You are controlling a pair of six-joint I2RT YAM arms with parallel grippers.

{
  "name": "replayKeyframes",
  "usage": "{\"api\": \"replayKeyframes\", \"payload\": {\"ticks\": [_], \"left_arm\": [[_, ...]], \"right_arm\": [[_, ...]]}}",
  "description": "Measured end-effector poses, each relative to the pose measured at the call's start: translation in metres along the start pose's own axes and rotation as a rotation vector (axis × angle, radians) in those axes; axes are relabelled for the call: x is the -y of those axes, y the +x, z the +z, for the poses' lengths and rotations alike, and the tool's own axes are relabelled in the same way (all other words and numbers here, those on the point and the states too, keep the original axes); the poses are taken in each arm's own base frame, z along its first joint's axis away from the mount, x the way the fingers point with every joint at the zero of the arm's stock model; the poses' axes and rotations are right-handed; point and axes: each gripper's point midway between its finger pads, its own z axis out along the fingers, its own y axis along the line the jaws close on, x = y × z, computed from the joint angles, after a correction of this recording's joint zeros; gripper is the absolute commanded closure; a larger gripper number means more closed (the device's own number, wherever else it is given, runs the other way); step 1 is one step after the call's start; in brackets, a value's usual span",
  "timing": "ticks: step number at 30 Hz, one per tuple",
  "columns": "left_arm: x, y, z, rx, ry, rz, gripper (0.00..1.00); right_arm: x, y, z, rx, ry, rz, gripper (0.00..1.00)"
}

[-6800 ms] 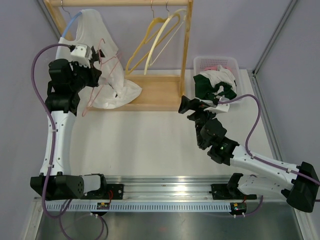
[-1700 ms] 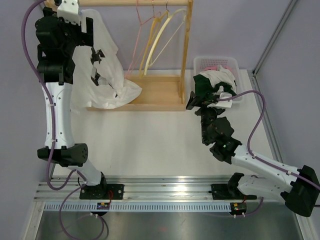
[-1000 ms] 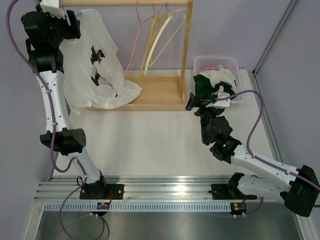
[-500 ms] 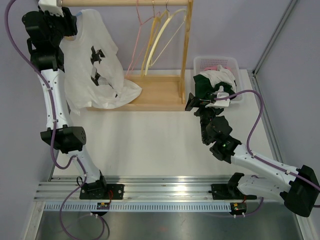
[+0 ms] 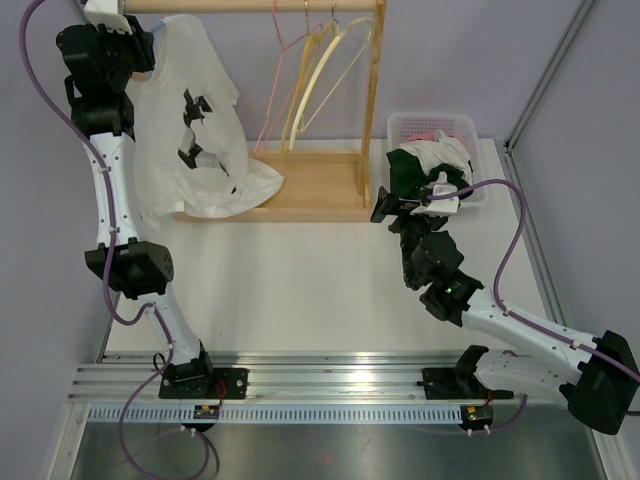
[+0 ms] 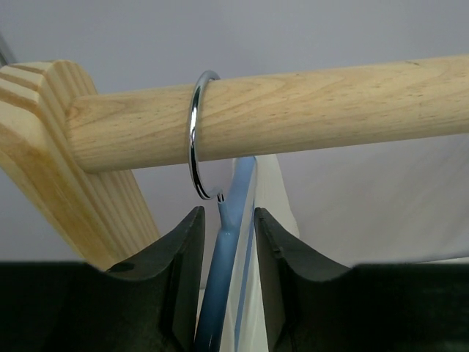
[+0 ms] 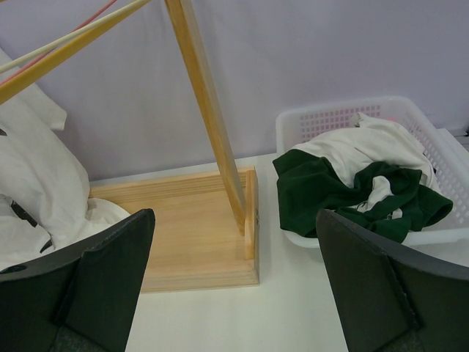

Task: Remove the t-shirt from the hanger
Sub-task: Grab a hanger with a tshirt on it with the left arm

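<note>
At the far left corner, the left gripper is set astride the hanger neck below the rail, t-shirt hung beneath; fingers near together, pinch not determinable.

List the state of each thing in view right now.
T-shirt: on the blue hanger, hem bunched on the rack base.
Blue hanger: hooked on the rod.
Left gripper: fingers flanking the hanger's neck, grip unclear.
Right gripper: open, empty.
Basket: holding clothes.

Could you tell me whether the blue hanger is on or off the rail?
On: its metal hook loops around the wooden rail.
</note>
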Motion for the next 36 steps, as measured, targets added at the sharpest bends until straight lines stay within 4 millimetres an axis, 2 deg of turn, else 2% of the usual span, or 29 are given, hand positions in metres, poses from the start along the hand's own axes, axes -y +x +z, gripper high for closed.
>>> {"api": "replayKeyframes", "payload": {"ticks": [4, 5, 11, 29, 36], "left_arm": [[-0.001, -0.002, 0.001, 0.011, -0.002, -0.002, 0.78], [-0.001, -0.003, 0.001, 0.016, -0.002, -0.003, 0.85], [0.0, -0.006, 0.002, 0.029, -0.003, -0.022, 1.0], [0.003, -0.009, 0.003, 0.046, 0.006, -0.106, 1.0], [0.005, -0.016, 0.004, 0.07, 0.01, -0.126, 1.0]], "right_arm": [[0.001, 0.0, 0.001, 0.0, 0.004, -0.001, 0.0], [0.001, 0.0, 0.001, -0.001, 0.004, -0.001, 0.01], [0.001, 0.0, 0.001, -0.001, 0.004, 0.001, 0.01], [0.002, 0.003, 0.001, -0.008, 0.008, 0.013, 0.01], [0.003, 0.005, 0.0, -0.017, 0.01, 0.007, 0.01]]}}
